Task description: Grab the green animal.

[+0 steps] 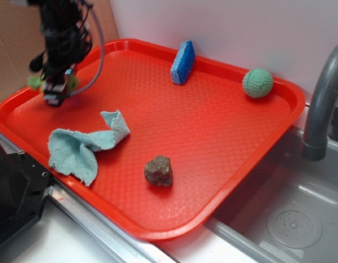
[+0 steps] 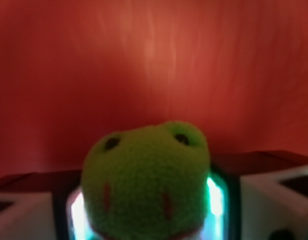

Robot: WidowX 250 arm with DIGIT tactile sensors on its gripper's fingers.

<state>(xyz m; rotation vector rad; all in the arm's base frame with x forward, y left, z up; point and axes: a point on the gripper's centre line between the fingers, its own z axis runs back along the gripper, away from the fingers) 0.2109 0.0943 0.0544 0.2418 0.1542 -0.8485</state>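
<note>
The tool (image 1: 55, 90) is clamped on the green animal (image 2: 146, 180) above the red tray's (image 1: 213, 137) far-left corner; from outside, the arm hides all but green slivers.

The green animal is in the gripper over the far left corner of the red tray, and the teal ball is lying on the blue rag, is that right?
Not quite. The exterior view shows the teal ball on bare tray near the far right corner, well apart from the blue rag. The rest holds: the gripper has the green animal between its fingers at the far left corner.
</note>
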